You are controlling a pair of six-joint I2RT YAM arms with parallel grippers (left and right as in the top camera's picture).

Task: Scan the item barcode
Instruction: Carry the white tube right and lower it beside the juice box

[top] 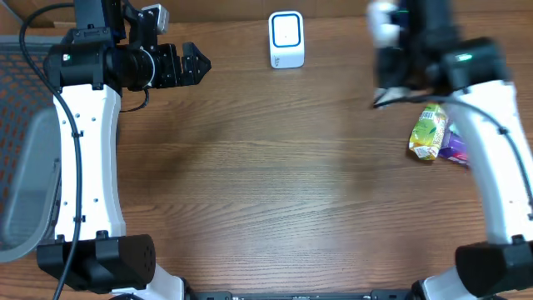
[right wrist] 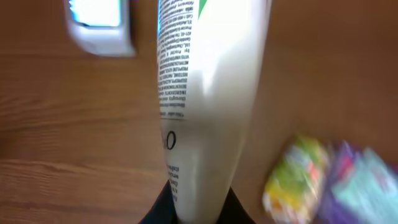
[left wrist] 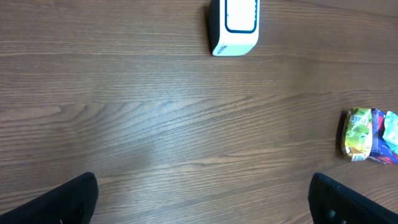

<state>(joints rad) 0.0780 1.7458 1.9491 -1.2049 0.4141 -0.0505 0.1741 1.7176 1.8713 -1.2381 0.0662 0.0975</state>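
Fingers of the right gripper (right wrist: 198,210) pinch nearly shut on the narrow end of a white tube (right wrist: 205,93), aloft near the scanner (right wrist: 99,25); the left gripper (top: 196,65) gapes empty. So thin a hold could let the tube twist and spoil the scan. Its print is partly readable.

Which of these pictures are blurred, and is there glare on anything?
Right wrist view: the background is blurred; the white tube carries a bright glare patch, and the scanner and snack packets are smeared. Overhead view: only the upper end of the right arm is smeared, the rest is sharp. Left wrist view: sharp, even light, no glare.
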